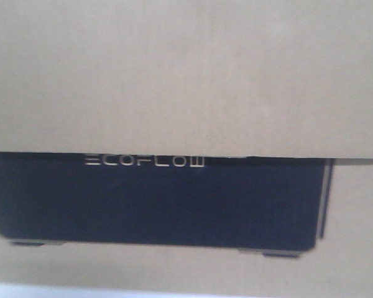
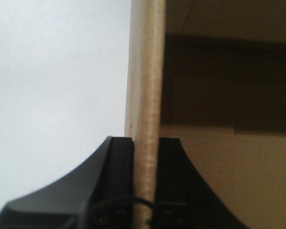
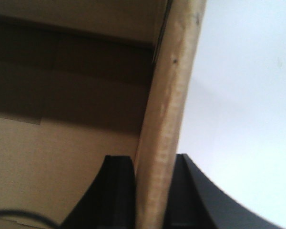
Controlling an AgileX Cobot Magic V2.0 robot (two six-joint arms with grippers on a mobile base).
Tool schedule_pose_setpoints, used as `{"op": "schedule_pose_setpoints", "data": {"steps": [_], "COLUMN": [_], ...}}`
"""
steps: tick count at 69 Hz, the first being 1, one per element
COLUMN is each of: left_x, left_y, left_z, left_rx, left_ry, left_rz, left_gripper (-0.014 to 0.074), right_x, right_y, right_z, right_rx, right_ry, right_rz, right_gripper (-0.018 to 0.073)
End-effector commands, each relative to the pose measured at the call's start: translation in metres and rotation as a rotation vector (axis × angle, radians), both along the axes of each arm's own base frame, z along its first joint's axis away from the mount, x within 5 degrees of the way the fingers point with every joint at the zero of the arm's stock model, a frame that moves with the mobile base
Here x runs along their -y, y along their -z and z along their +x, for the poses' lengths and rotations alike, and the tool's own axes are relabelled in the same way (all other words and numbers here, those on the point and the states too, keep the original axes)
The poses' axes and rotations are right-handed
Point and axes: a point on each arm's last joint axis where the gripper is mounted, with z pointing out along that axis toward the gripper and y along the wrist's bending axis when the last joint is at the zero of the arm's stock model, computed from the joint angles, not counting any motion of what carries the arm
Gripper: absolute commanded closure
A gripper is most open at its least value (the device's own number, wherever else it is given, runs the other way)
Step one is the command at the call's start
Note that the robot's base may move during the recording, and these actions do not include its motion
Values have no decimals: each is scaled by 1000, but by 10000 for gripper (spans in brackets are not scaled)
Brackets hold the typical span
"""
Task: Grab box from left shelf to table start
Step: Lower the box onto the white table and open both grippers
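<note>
The brown cardboard box [image 1: 186, 74] fills the front view, very close, with its black printed rectangle and "ECOFLOW" lettering [image 1: 145, 162] across the lower half. My left gripper [image 2: 145, 143] is shut on an upright cardboard flap edge of the box [image 2: 145, 71], one black finger on each side. My right gripper [image 3: 152, 162] is shut on another flap edge of the box [image 3: 174, 86] in the same way. The box's shaded inside shows beside each flap. A pale strip at the bottom left of the front view [image 1: 37, 290] may be the table. The shelf is out of view.
A plain white wall or surface [image 2: 57, 86] lies left of the left flap, and another white surface [image 3: 248, 95] lies right of the right flap. A thin black cable [image 2: 143, 202] crosses the flap near the left gripper's base.
</note>
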Motion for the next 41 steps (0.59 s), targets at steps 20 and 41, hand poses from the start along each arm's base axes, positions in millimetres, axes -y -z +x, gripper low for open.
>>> {"op": "schedule_pose_setpoints", "data": {"steps": [20, 41], "left_x": [9, 10], "left_y": [-16, -14], "left_z": [8, 6], "left_rx": [118, 91], "left_ry": [76, 72], "left_rz": [-60, -70], "left_gripper": [604, 77], "right_x": [1, 2], "right_y": [-9, -8], "right_z": [17, 14], "right_rx": [123, 95], "right_ry": [-4, -2], "right_rz": [-14, -24], "right_gripper": [500, 39]}}
